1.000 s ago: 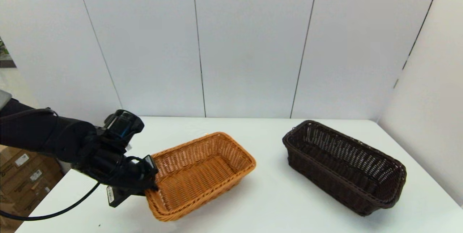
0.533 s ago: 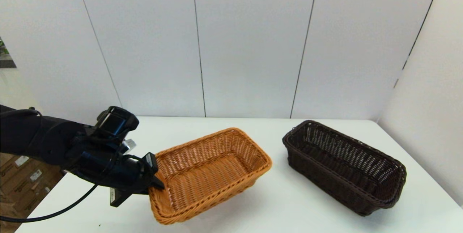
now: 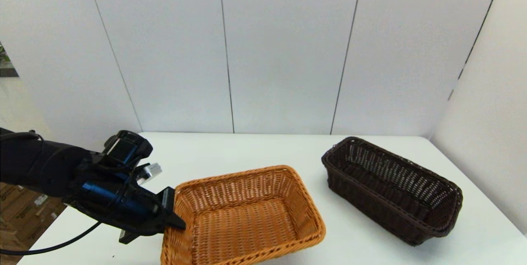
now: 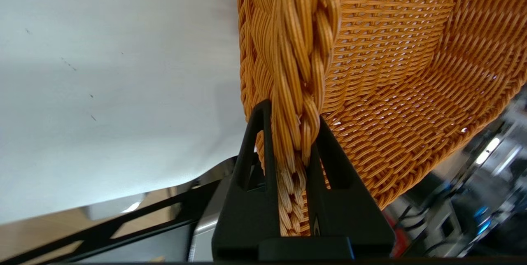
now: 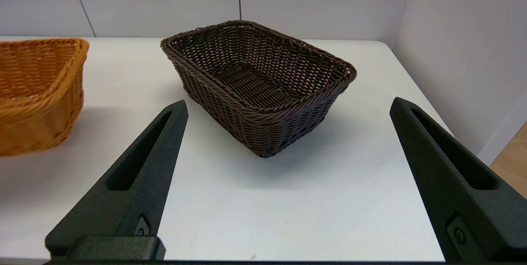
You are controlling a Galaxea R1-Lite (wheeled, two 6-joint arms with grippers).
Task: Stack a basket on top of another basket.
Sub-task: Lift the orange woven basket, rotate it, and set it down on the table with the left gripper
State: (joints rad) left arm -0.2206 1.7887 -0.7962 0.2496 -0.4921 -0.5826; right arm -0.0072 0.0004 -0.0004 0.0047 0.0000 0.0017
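My left gripper (image 3: 175, 221) is shut on the braided rim at the left end of the orange-tan basket (image 3: 247, 211). In the left wrist view both fingers (image 4: 255, 166) pinch that rim, and the orange-tan basket (image 4: 391, 71) rests on the table. It is at the front left, with its far end pointing right. The dark brown basket (image 3: 391, 191) stands upright on the table at the right, apart from the other. My right gripper (image 5: 288, 104) is open, short of the dark brown basket (image 5: 263, 80), holding nothing. The orange-tan basket (image 5: 37, 88) shows off to one side there.
The white table (image 3: 255, 149) ends at panel walls behind and on the right. Its left edge lies under my left arm, with cardboard boxes (image 3: 24, 199) on the floor beyond. Bare tabletop separates the two baskets.
The left gripper has pulled the orange-tan basket toward the front edge and a little right, swinging its far end round to the right. The dark brown basket has not moved.
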